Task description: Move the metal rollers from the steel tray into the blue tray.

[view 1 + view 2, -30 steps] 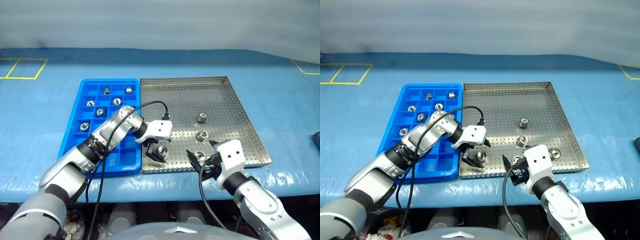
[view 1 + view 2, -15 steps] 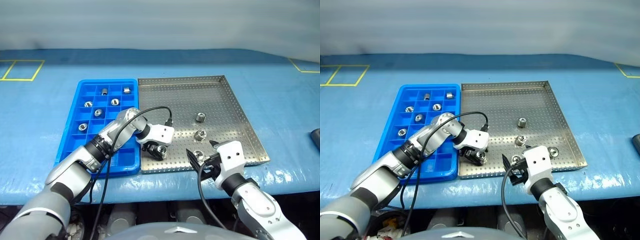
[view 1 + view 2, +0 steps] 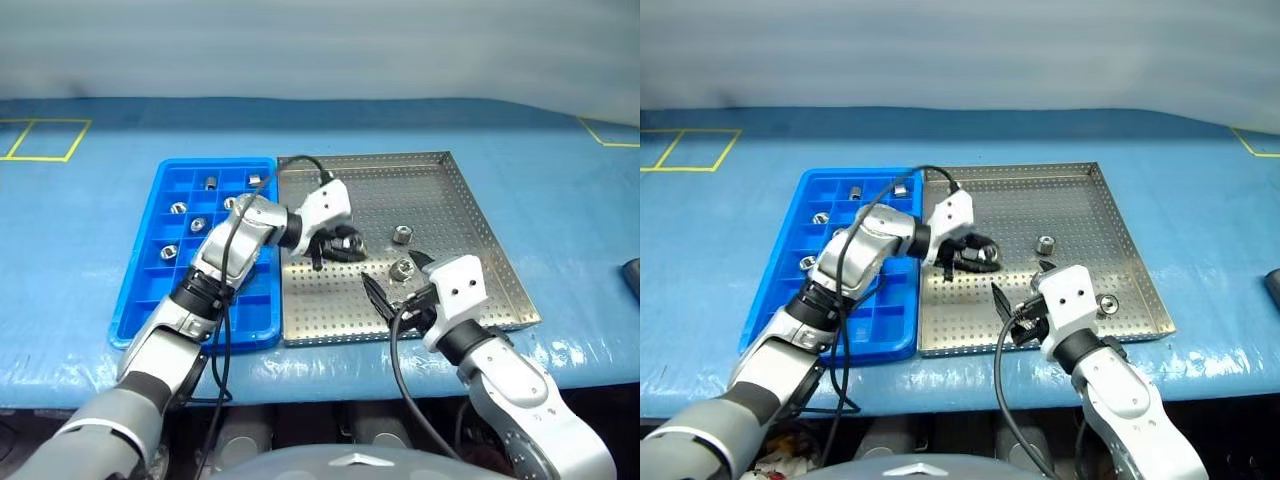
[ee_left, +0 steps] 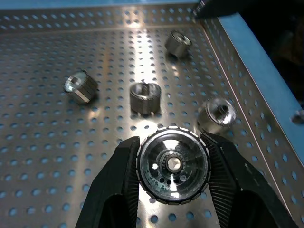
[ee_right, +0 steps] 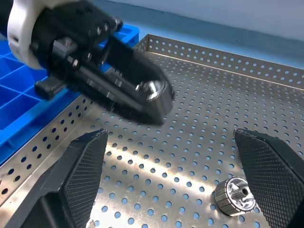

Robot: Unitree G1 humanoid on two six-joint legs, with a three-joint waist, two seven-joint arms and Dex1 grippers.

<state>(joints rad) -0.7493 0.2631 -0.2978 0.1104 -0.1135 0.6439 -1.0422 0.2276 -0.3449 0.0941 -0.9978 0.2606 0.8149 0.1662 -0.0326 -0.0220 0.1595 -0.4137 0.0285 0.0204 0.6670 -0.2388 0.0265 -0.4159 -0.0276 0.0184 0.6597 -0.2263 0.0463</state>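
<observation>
Shiny steel roller (image 4: 172, 164) clamped between the left gripper's (image 3: 343, 243) two black fingers (image 4: 118, 190), held above the steel tray (image 3: 440, 170) over its left-centre part, near the edge shared with the blue tray (image 3: 150, 290). Held roller's flat face with centre hole faces the left wrist camera.

Right gripper (image 3: 398, 287) spread wide, nothing between its fingers (image 5: 83, 166), hovering over the steel tray's near edge.

Four loose metal rollers on the perforated base in the left wrist view: one on its side (image 4: 81, 87), one upright (image 4: 145, 97), one by the right rim (image 4: 217, 115), one farther along toward the corner (image 4: 178, 42). In the head views, one roller sits right of centre (image 3: 401, 236), another just beyond the right gripper (image 3: 404, 268), one near the right rim (image 3: 1107, 304).

Blue tray lies on the blue counter (image 3: 90, 220), touching the steel tray's left edge. Several rollers already in its far compartments, e.g. (image 3: 212, 182), (image 3: 179, 207), (image 3: 198, 224), (image 3: 167, 250).
</observation>
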